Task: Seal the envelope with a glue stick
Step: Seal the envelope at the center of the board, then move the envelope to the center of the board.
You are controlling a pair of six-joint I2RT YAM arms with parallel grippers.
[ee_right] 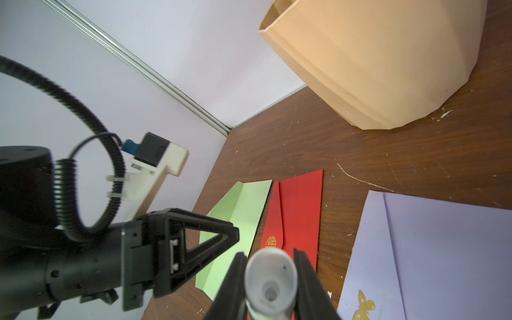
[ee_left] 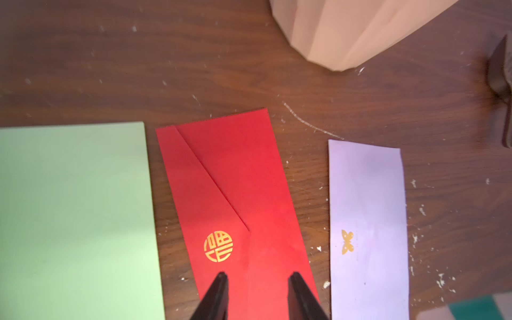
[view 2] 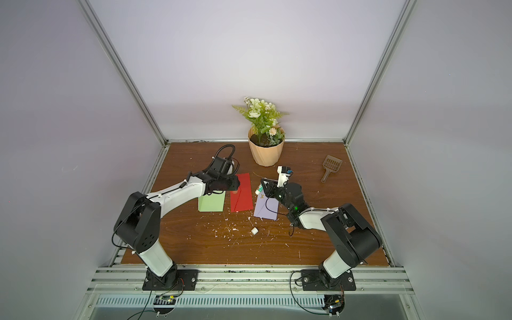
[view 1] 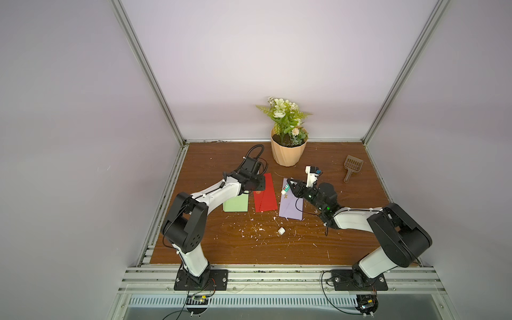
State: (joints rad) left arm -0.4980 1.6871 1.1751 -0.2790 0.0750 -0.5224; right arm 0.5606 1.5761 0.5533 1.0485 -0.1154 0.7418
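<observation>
A round gold seal (ee_left: 218, 246) bearing a stylised Chinese character is stamped on the red envelope (ee_left: 249, 171). A gold butterfly (ee_left: 347, 241) marks the lilac envelope (ee_left: 368, 194). Print on the glue stick (view 1: 285, 189) is too small to read.

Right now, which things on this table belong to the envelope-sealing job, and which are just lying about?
Job: glue stick, held in the right gripper over the purple envelope; loose white cap; red envelope and green envelope, possible alternatives.
Lying about: flower pot; brown scoop; white scraps.
</observation>
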